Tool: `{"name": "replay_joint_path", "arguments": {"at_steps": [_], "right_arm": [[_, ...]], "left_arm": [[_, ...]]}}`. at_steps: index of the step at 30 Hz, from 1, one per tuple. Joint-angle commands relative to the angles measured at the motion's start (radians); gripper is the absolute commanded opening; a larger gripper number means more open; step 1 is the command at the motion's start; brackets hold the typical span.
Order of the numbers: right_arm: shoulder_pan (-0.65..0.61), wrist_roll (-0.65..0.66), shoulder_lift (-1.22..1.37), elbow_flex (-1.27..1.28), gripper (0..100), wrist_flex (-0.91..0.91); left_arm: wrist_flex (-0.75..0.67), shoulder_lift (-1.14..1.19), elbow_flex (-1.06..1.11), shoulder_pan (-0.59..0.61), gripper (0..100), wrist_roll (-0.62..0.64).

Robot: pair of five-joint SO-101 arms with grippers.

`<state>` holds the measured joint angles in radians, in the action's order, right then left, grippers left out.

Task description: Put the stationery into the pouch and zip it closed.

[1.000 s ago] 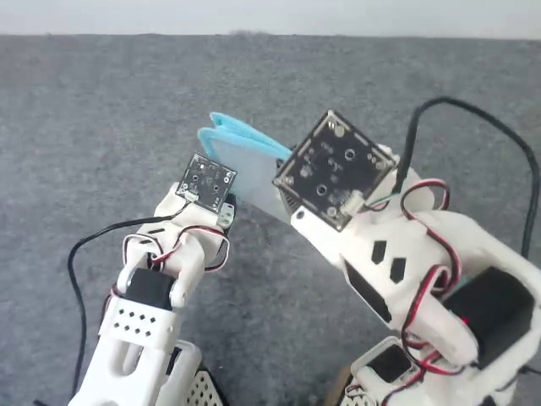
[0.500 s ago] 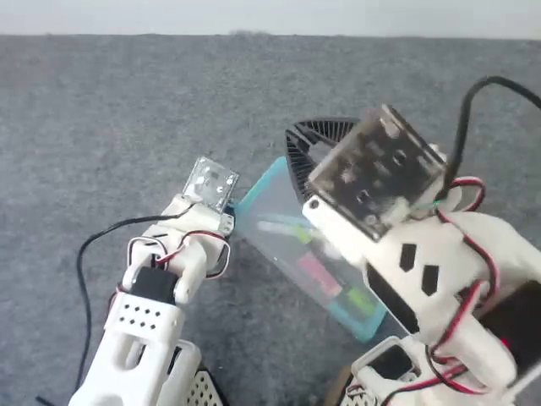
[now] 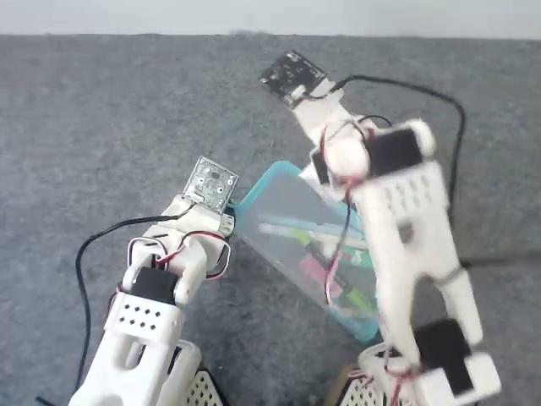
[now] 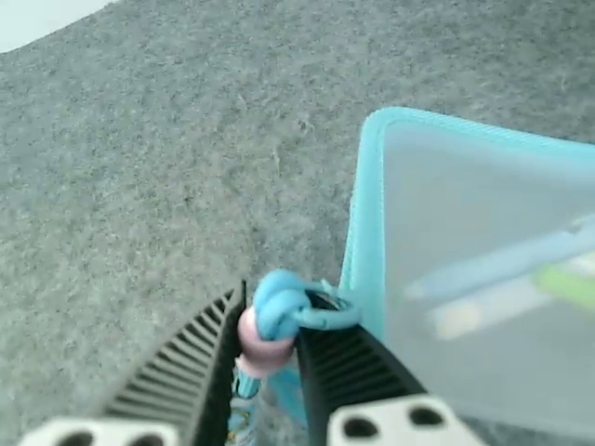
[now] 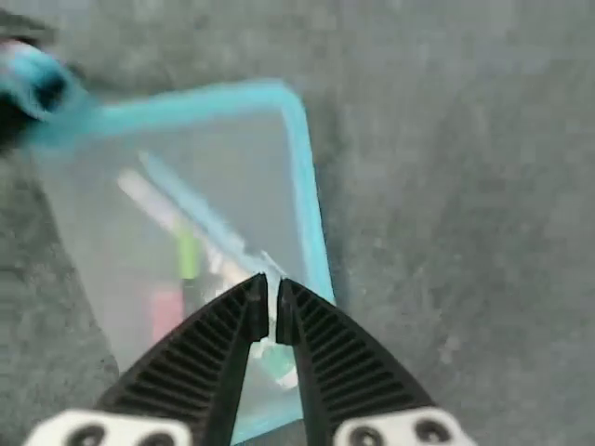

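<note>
The clear pouch with a turquoise edge lies flat on the grey table. Inside it are pens, a pink piece and a green piece. My left gripper is shut on the zipper pull, a blue knot with a pink bead, at the corner of the pouch. My right gripper hovers shut and empty above the pouch. In the high view the right arm is raised over the pouch's far side.
Grey carpet-like table surface lies open on all sides of the pouch. Both arm bases stand at the near edge, with the right arm's upper links crossing over the pouch's right half.
The pouch went from lifted at the right arm to lying flat on the table. The right arm let it go and swung down. The left arm stayed at the corner.
</note>
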<state>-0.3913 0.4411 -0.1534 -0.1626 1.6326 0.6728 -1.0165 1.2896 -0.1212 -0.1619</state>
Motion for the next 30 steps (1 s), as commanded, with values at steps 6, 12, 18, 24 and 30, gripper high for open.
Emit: {"name": "replay_joint_path", "arguments": {"at_steps": [6,12,18,24,30], "right_arm": [[0.119,-0.101,0.024,0.218,0.9,-0.222],[0.124,-0.103,0.022,0.287,0.9,-0.252],[0.124,-0.137,-0.107,0.342,0.9,-0.252],[0.143,-0.144,-0.418,0.548,0.8,-0.283],[0.202,-0.137,-0.742,0.937,0.9,-0.42]], "left_arm": [[-0.133,-0.014,0.008,0.072,27,0.12],[-0.135,-0.015,-0.013,0.147,32,0.127],[-0.187,-0.015,-0.012,0.212,32,0.132],[-0.189,-0.015,-0.007,0.209,32,0.132],[-0.186,-0.017,-0.008,0.216,32,0.132]]}}
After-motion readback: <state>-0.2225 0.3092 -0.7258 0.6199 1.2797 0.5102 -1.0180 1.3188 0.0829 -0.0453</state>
